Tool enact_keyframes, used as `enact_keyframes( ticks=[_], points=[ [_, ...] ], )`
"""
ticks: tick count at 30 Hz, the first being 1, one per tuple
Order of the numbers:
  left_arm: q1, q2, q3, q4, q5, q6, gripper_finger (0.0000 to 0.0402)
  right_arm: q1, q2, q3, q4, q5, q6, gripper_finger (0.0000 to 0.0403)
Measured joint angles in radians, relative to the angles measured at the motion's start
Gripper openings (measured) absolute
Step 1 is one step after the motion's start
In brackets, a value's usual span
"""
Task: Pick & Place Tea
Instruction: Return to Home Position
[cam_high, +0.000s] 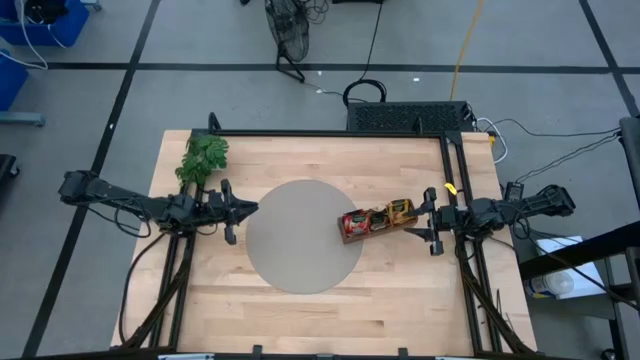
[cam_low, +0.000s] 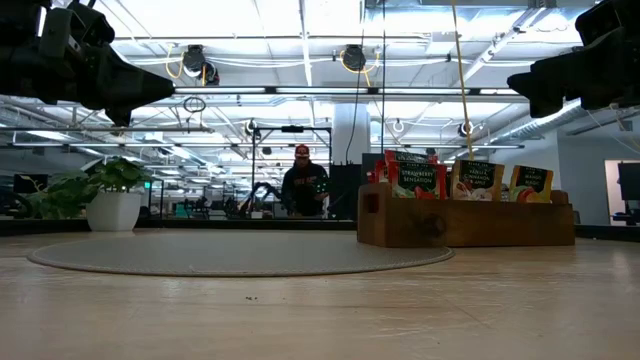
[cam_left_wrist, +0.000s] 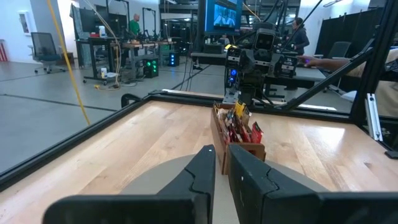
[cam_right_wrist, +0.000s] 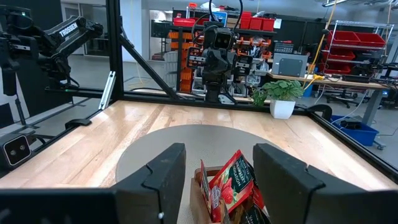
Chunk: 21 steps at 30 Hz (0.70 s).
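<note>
A large workshop with bright ceiling lights and benches lies behind the pale wooden tabletop (cam_high: 300, 320), and a person in a red cap (cam_low: 303, 185) stands far off beyond its far edge. A round grey mat (cam_high: 295, 250) covers the middle of the wood. The left tool (cam_high: 250, 208) hangs above the mat's rim on its own side, lifted clear of the surface, with its two dark fingers (cam_left_wrist: 199, 171) drawn narrow so that only a thin slit shows between them. A leafy green plant in a white pot (cam_high: 203, 157) stands beside and behind this tool, near the tabletop's far corner. The right tool (cam_high: 412, 220) hangs opposite, also raised off the wood, its fingers (cam_right_wrist: 168, 165) partly open and holding nothing. Just in front of it, almost under its fingertips, lies the long brown wooden tray (cam_high: 362, 237), lengthwise along the tool's reach; the tray's far end rests on the mat's edge and its near end on bare wood. The tea sachets (cam_high: 375, 220) stand upright inside it, sorted by colour: the orange-yellow ones (cam_low: 530, 183) fill the compartment nearest the right tool, the grey-white ones (cam_low: 475, 180) the middle one, and the red ones (cam_low: 415, 178) the compartment farthest from it. From the left tool the tray sits straight ahead, across the whole width of the mat.
</note>
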Motion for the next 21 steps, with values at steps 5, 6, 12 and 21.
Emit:
enact_keyframes(
  ticks=[5,6,12,21],
  points=[
    [0.0,0.0,0.0,0.0,0.0,0.0,0.0047,0.0,0.0,0.0,0.0,0.0,0.0,0.0172],
    [0.0,0.0,0.0,0.0,0.0,0.0,0.0047,0.0,0.0,0.0,0.0,0.0,0.0,0.0172],
    [0.0,0.0,0.0,0.0,0.0,0.0,0.0047,0.0,0.0,0.0,0.0,0.0,0.0,0.0176],
    [0.0,0.0,0.0,0.0,0.0,0.0,0.0047,0.0,0.0,0.0,0.0,0.0,0.0,0.017]
  ],
)
